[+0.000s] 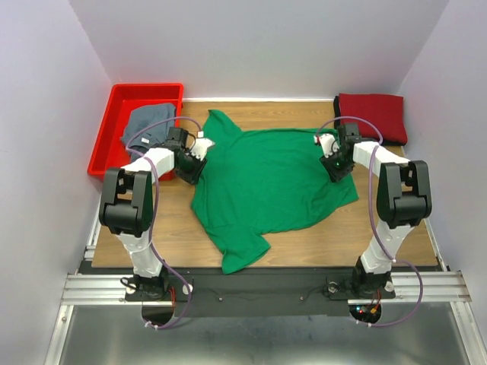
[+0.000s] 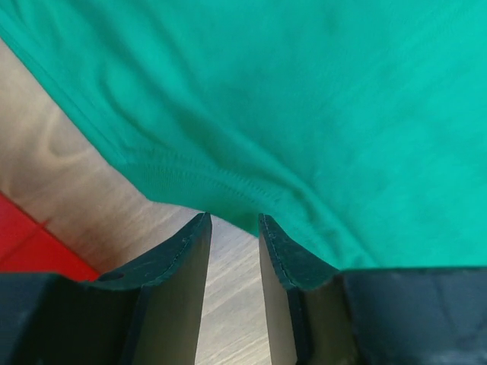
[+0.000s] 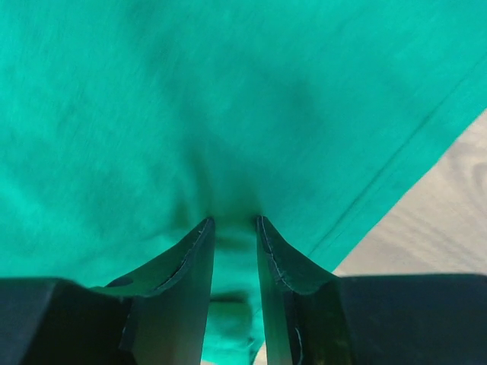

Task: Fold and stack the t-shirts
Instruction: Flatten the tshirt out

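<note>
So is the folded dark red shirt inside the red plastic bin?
No, the dark red cloth t-shirt lies folded in the far right corner of the wooden table; the red plastic bin on the left holds a grey-blue t-shirt.

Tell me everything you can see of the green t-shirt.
The green t-shirt is plain, soft cloth with stitched hems. It lies spread open, mostly flat and askew, on the wooden table, one short sleeve pointing to the near edge. Its hem reaches the tips of the left gripper; cloth puckers between the fingers of the right gripper. Whether either grips it I cannot tell.
</note>
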Robot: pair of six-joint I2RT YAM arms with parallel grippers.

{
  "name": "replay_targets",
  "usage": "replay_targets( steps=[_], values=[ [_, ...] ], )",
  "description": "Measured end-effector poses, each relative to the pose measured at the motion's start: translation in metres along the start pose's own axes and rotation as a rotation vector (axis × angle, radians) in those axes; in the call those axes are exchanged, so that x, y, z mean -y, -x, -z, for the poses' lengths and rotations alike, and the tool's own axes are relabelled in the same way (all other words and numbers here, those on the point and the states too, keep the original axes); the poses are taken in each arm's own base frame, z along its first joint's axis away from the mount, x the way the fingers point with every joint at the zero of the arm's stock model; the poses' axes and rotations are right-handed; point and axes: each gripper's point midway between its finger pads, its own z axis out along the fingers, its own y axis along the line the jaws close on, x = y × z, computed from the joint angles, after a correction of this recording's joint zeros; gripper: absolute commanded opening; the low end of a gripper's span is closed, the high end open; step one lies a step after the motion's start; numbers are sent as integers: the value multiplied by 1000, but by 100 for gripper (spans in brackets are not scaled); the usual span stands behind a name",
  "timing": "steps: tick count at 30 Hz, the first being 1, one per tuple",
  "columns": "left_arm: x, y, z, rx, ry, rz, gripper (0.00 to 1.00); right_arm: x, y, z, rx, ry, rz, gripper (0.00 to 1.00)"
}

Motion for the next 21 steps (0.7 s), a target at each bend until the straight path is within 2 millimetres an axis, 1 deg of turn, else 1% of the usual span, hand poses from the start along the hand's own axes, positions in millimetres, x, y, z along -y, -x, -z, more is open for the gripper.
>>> replay_targets(
  steps=[3, 5, 6, 9, 10, 12, 13, 15, 16, 17, 19, 21],
  values=[
    [-3, -18, -8, -57, 13, -5, 38, -6, -9, 4, -3, 1, 7, 35],
    [-8, -19, -7, -64, 38, -16, 38, -10, -17, 8, -12, 2, 12, 37],
    [-10, -20, -7, -69, 45, -19, 38, -13, -21, 10, -21, 5, 11, 43],
    [-12, -21, -6, -73, 54, -26, 39, -18, -31, 20, -55, 10, -2, 52],
    [-12, -21, -6, -73, 54, -26, 40, -19, -32, 24, -58, 10, -8, 54],
    [-12, -21, -6, -74, 53, -25, 41, -19, -27, 40, -54, 7, -36, 54],
    [-12, -21, -6, -75, 53, -25, 41, -18, -23, 46, -45, 4, -43, 54],
    [-12, -22, -5, -78, 50, -22, 43, -14, -10, 67, -6, -3, -75, 54],
    [-12, -22, -5, -79, 49, -22, 43, -12, -6, 73, 6, -6, -82, 53],
    [-11, -22, -5, -79, 48, -21, 43, -10, -2, 83, 25, -9, -102, 51],
    [-10, -22, -4, -83, 43, -18, 43, -8, -4, 91, 30, -5, -136, 50],
    [-9, -24, -3, -91, 37, -15, 43, -9, -13, 92, 7, 14, -176, 49]
  ],
)
